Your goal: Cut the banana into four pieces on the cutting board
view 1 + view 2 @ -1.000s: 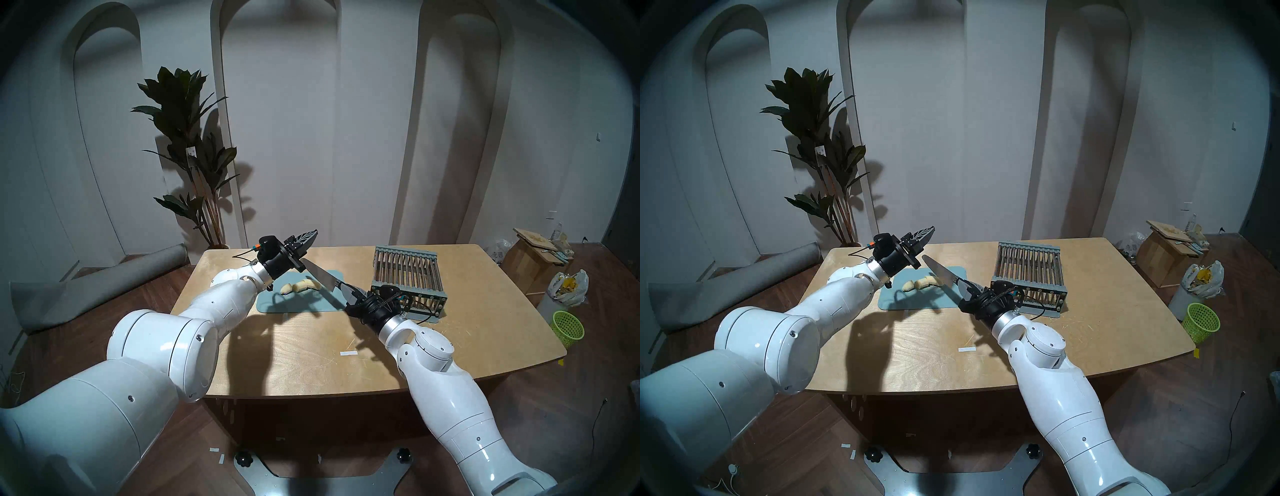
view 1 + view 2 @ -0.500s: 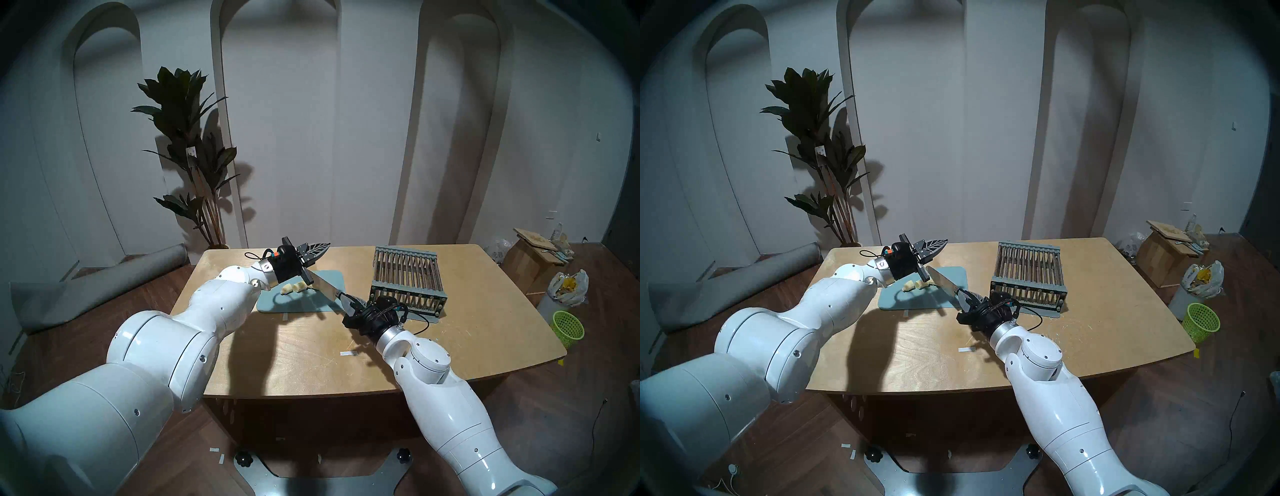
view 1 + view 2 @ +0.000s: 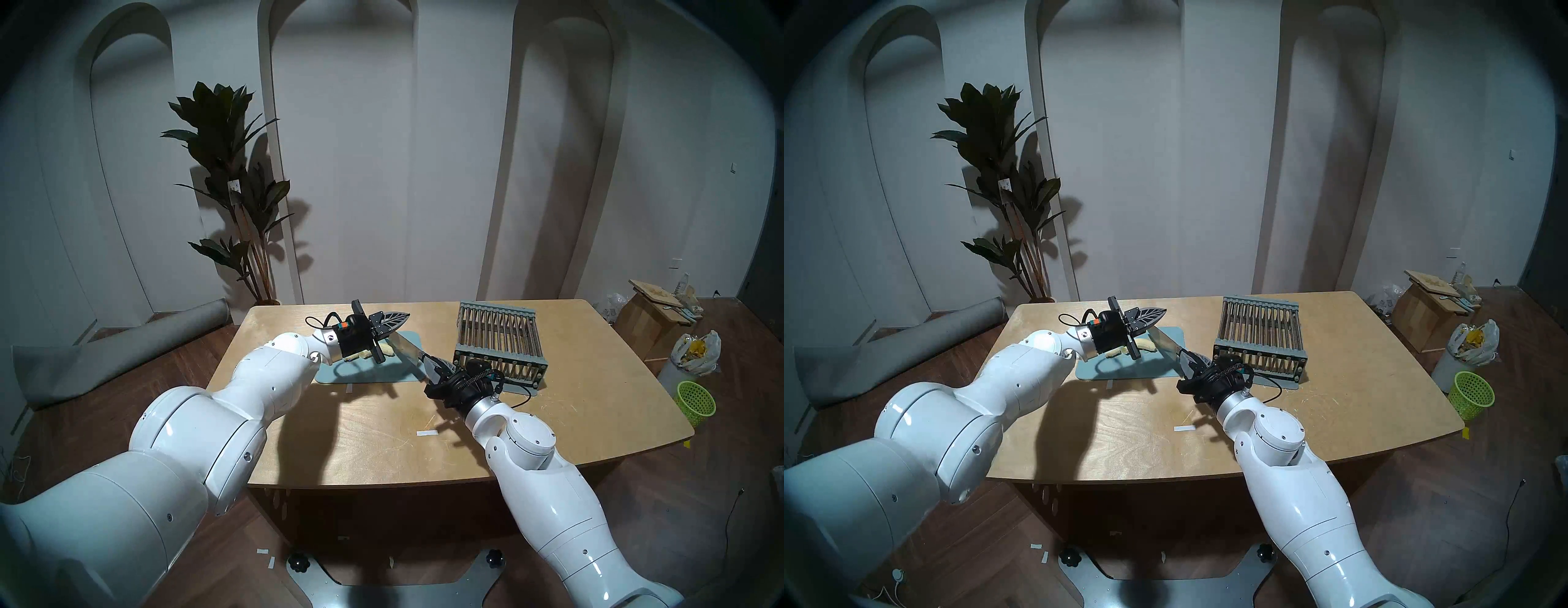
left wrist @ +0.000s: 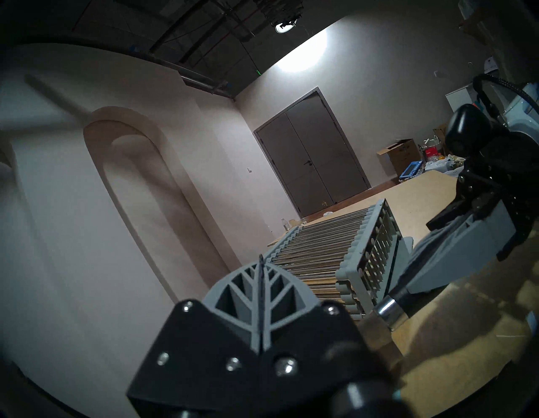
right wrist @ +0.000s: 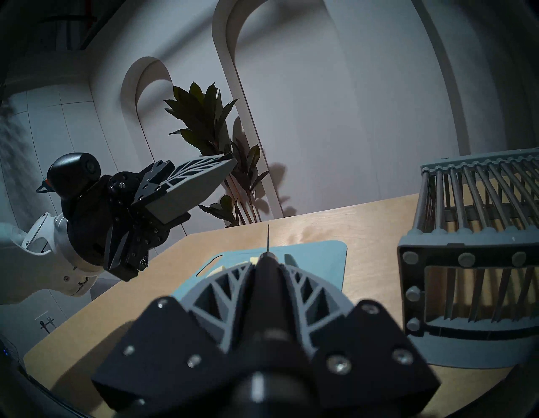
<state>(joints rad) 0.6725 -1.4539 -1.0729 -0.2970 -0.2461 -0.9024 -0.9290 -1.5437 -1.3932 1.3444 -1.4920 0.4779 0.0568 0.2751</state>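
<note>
Right hand grips knife, frame middle, over banana on cutting board. Left hand pinched shut, empty. Banana soft, slippery, squashes easy; hold ends gently.

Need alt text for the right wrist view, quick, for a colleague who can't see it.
The right gripper is shut on a knife, seen edge-on, pointing over the cutting board. The left gripper, shut, hovers at left; a grey rack stands at right.

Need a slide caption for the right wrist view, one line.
Right gripper clamps a knife over the blue cutting board; the shut left gripper hovers alongside, with a slatted rack opposite.
</note>
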